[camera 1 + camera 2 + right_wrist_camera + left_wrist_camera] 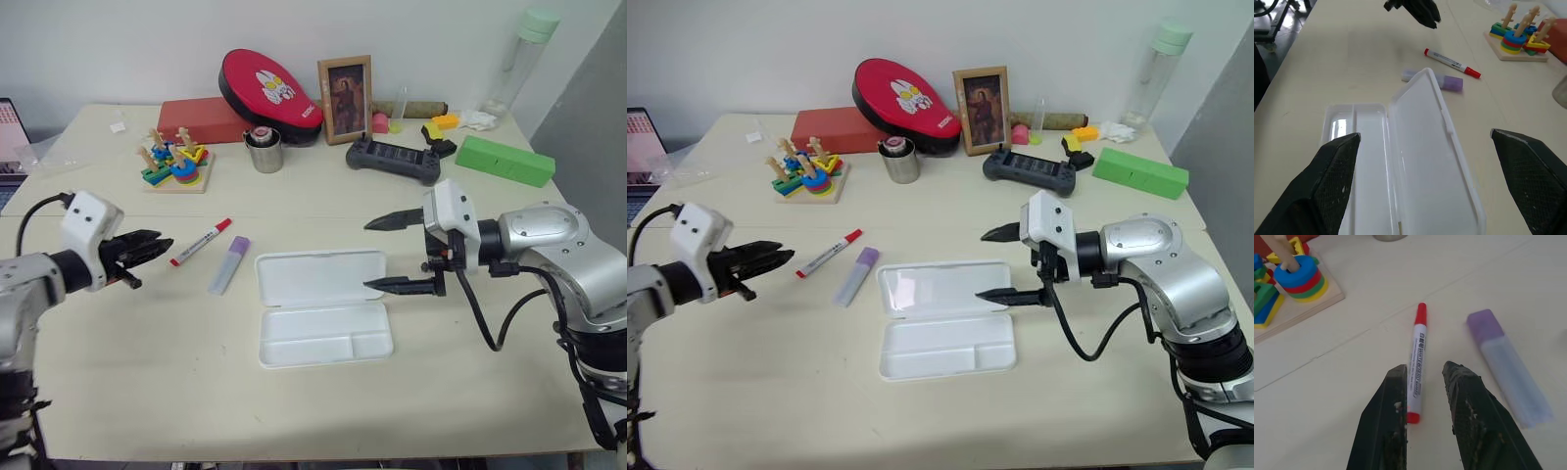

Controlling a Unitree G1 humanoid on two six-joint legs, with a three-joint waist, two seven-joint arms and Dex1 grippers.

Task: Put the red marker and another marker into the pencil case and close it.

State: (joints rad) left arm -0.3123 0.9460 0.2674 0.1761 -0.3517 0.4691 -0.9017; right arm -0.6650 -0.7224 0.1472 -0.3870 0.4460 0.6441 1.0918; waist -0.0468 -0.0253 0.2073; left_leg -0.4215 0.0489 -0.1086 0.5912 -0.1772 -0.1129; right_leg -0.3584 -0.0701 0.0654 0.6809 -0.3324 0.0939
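Left claw (147,251) approaching the thin red-capped white marker (201,242).
Fingers standing slightly parted, empty, aligning for pickup; right claw (390,253) hovering spread wide centre-right, clearing the open white plastic pencil case (321,305).

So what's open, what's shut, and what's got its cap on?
pencil case: open, lid laid flat, empty
red marker: capped, lying on the table
lilac marker: capped, lying beside it
left gripper: slightly open, holding nothing
right gripper: wide open, holding nothing
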